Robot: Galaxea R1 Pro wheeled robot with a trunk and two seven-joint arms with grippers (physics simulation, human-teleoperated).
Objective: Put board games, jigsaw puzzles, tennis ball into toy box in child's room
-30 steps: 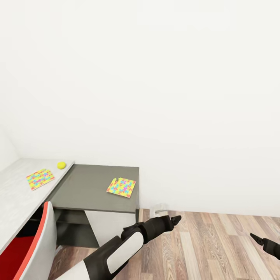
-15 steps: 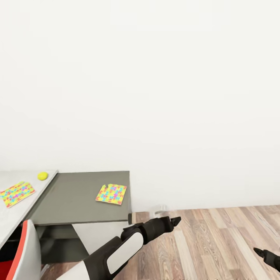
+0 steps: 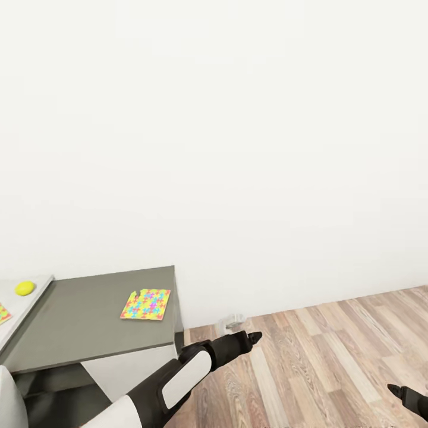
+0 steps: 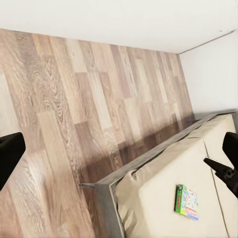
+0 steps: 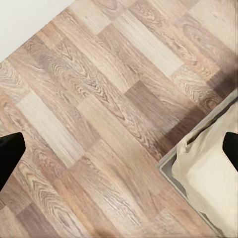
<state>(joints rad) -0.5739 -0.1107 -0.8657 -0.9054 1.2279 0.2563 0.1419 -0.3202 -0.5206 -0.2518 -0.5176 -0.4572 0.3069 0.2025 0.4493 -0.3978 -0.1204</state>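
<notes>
A board game (image 4: 187, 202) lies flat on the bed (image 4: 163, 198), seen past the left gripper (image 4: 119, 153), whose jaws stand wide apart and empty; the right gripper (image 5: 119, 148) likewise. Best roll squarely up beside the bed before reaching, arms held clear of its frame.

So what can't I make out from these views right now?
- Second puzzle: head view, cut off by the left edge.
- Table: head view, just a corner inside the left edge.
- Board game: left wrist view, print too small to read.
- Bed: right wrist view, cut off by the frame edge.
</notes>
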